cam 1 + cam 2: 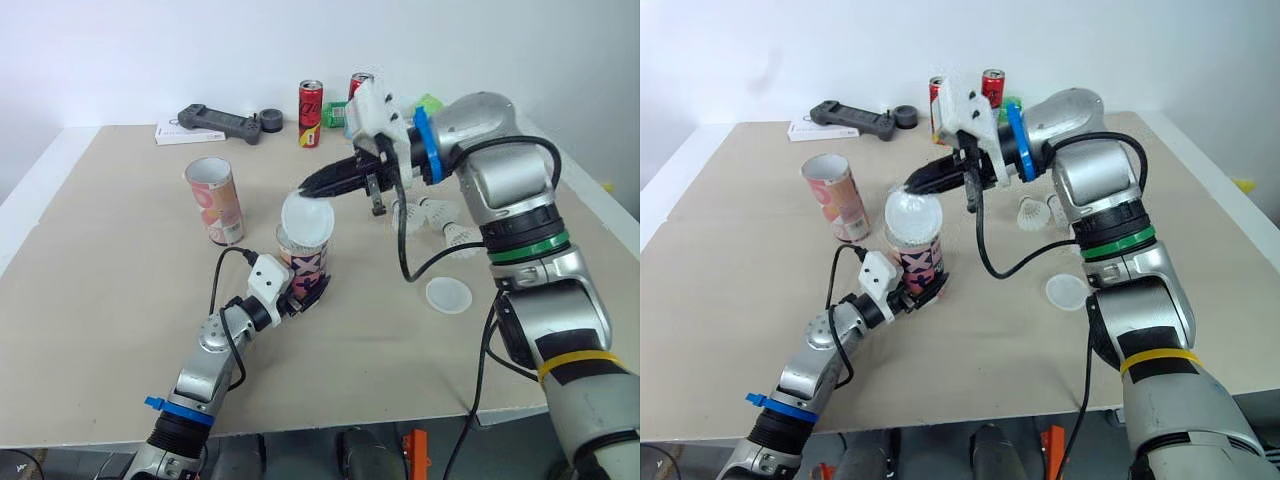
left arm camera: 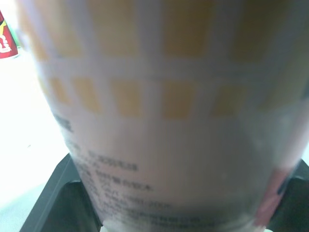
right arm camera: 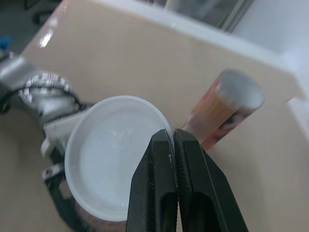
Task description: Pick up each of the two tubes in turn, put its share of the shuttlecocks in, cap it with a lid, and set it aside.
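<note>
Beige table (image 1: 110,300) under a white wall, seen from the head camera. My left gripper (image 1: 300,295) is clamped around the lower part of the held tube (image 1: 305,258), which stands upright near the table's middle. My right gripper (image 1: 315,185) reaches in from the right and pinches a white lid (image 1: 307,220) by its rim. The lid sits tilted over the tube's mouth, not flat on it. The second tube (image 1: 215,200) stands open just to the left. A few loose shuttlecocks (image 1: 440,222) lie on the right beside my right arm, and a spare lid (image 1: 447,294) lies flat nearer the front edge. Soda cans (image 1: 311,113) and a black controller (image 1: 215,124) sit at the back.

Left wrist view: the tube's printed wall presses close, with my black fingers (image 2: 55,195) on either side of it.

Right wrist view: my two fingers are closed on the lid's edge, directly above the held tube, and the second tube is beyond.

I judge I am midway: capping the first tube. It needs pressing down and setting aside. The second tube, the loose shuttlecocks and the spare lid remain.
</note>
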Controlling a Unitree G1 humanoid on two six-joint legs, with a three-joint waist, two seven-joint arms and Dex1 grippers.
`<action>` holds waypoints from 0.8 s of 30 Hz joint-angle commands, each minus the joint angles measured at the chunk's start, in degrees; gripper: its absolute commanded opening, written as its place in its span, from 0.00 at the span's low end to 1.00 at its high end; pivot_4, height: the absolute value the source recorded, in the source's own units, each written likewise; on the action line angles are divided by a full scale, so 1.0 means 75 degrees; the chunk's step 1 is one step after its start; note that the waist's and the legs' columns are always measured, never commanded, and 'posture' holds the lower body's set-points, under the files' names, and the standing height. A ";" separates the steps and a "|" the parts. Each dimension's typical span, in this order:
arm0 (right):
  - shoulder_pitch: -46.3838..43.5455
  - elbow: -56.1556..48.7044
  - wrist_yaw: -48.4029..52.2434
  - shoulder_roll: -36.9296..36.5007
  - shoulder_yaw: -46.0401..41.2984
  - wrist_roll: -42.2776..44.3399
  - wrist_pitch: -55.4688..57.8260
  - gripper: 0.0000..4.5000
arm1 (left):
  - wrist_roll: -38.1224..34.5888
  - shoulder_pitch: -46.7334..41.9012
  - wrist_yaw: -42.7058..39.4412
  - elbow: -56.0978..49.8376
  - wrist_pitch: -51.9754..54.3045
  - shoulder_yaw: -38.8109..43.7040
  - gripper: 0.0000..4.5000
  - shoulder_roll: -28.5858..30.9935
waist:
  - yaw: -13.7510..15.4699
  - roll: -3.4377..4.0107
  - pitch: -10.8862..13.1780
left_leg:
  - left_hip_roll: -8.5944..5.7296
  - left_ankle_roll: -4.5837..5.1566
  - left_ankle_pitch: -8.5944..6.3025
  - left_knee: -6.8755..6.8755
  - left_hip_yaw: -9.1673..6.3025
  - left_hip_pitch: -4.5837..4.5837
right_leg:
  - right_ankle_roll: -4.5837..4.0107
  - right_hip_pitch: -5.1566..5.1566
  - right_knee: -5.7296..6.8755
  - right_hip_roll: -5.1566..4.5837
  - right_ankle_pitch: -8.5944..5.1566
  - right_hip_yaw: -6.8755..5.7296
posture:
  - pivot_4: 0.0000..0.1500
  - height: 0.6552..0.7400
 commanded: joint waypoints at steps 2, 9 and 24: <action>-0.0371 0.0232 0.0102 0.0147 0.0154 -0.0285 -0.0469 0.02 | 0.0257 0.0133 0.0148 0.0205 0.0114 -0.0113 0.73 0.0046 | -0.0002 0.0000 0.0000 | 0.0001 0.0000 0.0000 -0.0001 -0.0001 0.0000 | -0.0002 -0.0002 0.0000 0.0002 0.0000 -0.0001 | 1.00 1.00; -0.0473 0.0566 0.0171 0.0310 0.0241 -0.0597 -0.0847 0.02 | 0.0283 0.0125 0.0209 0.0230 0.0080 -0.0149 0.73 0.0055 | 0.0004 0.0000 0.0000 | -0.0001 0.0000 0.0000 -0.0001 -0.0001 -0.0001 | -0.0001 -0.0001 0.0000 0.0001 0.0000 -0.0001 | 1.00 1.00; -0.0557 0.0797 0.0409 0.0259 0.0539 -0.1210 -0.1571 0.02 | 0.0317 0.0155 0.0248 0.0181 0.0103 -0.0217 0.73 -0.0009 | 0.0003 0.0000 0.0000 | 0.0000 0.0000 0.0000 -0.0002 -0.0001 -0.0001 | -0.0001 -0.0001 0.0000 0.0000 0.0000 -0.0001 | 1.00 1.00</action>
